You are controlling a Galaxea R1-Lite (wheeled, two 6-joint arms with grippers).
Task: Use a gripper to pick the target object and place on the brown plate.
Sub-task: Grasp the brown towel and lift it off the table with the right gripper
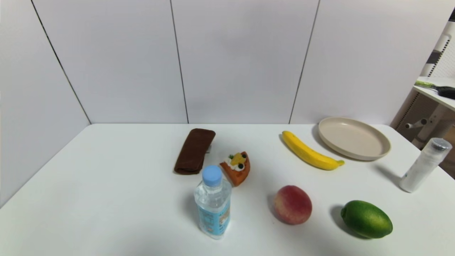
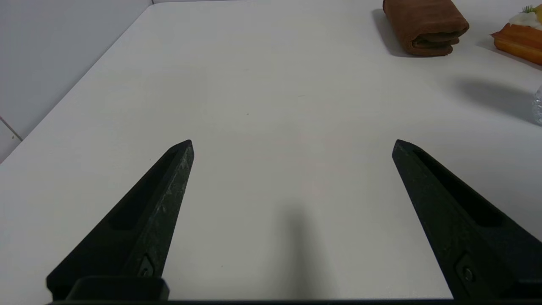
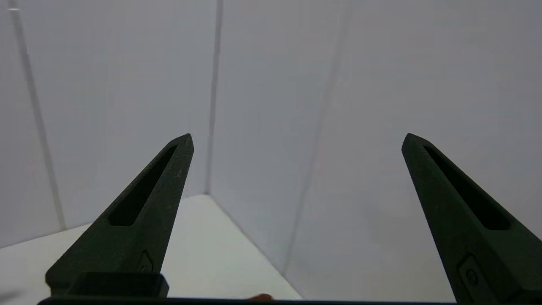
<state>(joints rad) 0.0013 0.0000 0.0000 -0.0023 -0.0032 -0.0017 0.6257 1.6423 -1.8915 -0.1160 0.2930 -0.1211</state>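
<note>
The target object, a dark brown folded fuzzy cloth (image 1: 194,150), lies on the white table at the back, left of centre. It also shows in the left wrist view (image 2: 425,25), far ahead of my left gripper. The brown plate (image 1: 354,138), round and beige, sits empty at the back right. My left gripper (image 2: 293,146) is open and empty, low over bare table. My right gripper (image 3: 297,142) is open and empty, raised and facing the wall panels. Neither gripper shows in the head view.
An orange cake slice (image 1: 236,168) lies right of the cloth, with a water bottle (image 1: 213,202) in front of it. A banana (image 1: 311,152) lies beside the plate. A peach (image 1: 292,204), a lime (image 1: 366,218) and a white bottle (image 1: 424,165) stand on the right.
</note>
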